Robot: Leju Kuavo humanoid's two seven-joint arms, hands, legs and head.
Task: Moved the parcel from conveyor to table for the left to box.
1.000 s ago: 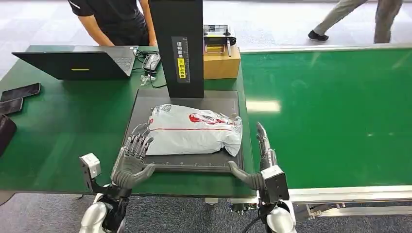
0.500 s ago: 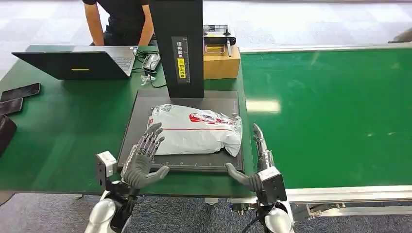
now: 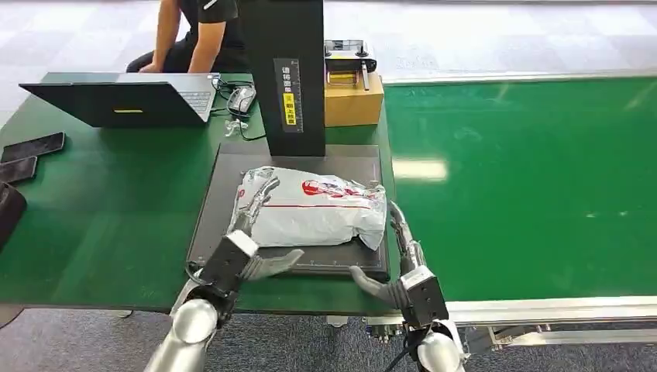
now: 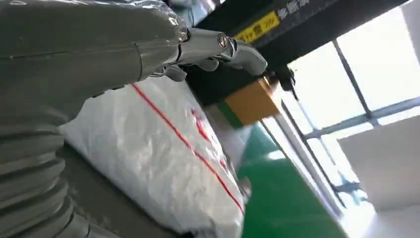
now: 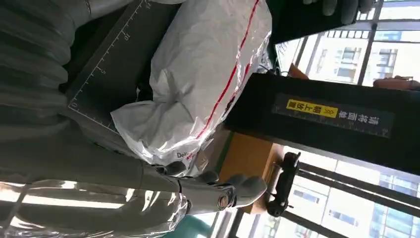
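A white plastic parcel (image 3: 310, 209) with red print lies on the black mat (image 3: 213, 201) in front of the black column. My left hand (image 3: 252, 221) reaches over the parcel's left end, fingers stretched out on its top and thumb spread below near the mat's front edge. In the left wrist view those fingers (image 4: 223, 47) extend straight above the parcel (image 4: 163, 163). My right hand (image 3: 395, 252) stands beside the parcel's right end, fingers straight and thumb out, holding nothing. The right wrist view shows the parcel's crumpled end (image 5: 198, 84) close to my right hand (image 5: 148, 186).
The black column (image 3: 283, 77) rises right behind the mat. A laptop (image 3: 124, 101) and phones (image 3: 31, 147) lie on the green table to the left. A cardboard box (image 3: 352, 101) stands behind. The green conveyor belt (image 3: 527, 178) runs on the right. A person (image 3: 194, 35) sits at the back.
My left hand has moved forward and to the right, from the mat's front edge onto the parcel's left end. My right hand has edged left, closer to the right end. The parcel stayed put.
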